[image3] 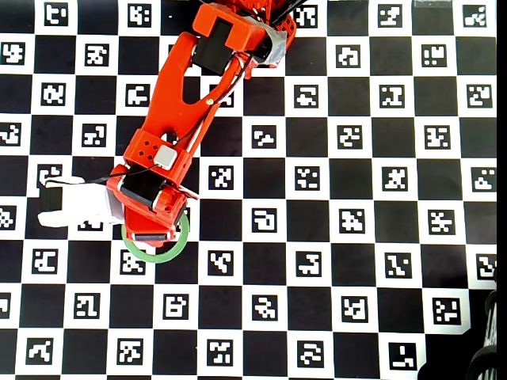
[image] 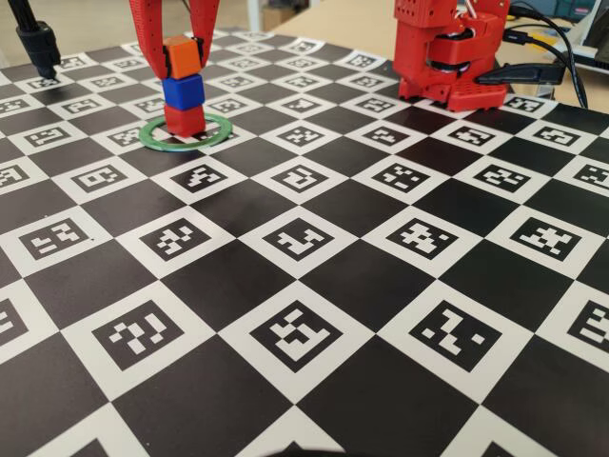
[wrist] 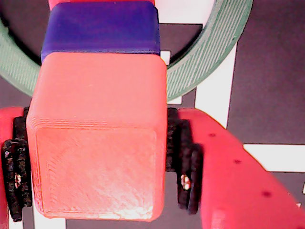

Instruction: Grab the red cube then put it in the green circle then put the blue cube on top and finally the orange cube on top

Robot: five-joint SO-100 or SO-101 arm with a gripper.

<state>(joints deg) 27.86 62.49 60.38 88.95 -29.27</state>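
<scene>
In the fixed view, three cubes are stacked inside the green circle [image: 146,134]. The red cube [image: 185,121] is at the bottom, the blue cube [image: 183,91] sits on it, and the orange cube [image: 181,55] is on top. My gripper [image: 182,61] comes down from above and is shut on the orange cube. In the wrist view the orange cube [wrist: 95,143] fills the middle, with a black pad [wrist: 183,162] pressed against each side. The blue cube [wrist: 102,28] shows beneath it and part of the green circle [wrist: 209,57] curves around it. From overhead, my wrist hides the stack; only the green circle [image3: 158,255] shows.
The board is a black-and-white checkerboard [image: 304,314] printed with markers. My arm's red base [image: 447,57] stands at the back right, with cables trailing off to its right. A black stand [image: 38,43] is at the back left. A white camera mount [image3: 75,203] sticks out from my wrist.
</scene>
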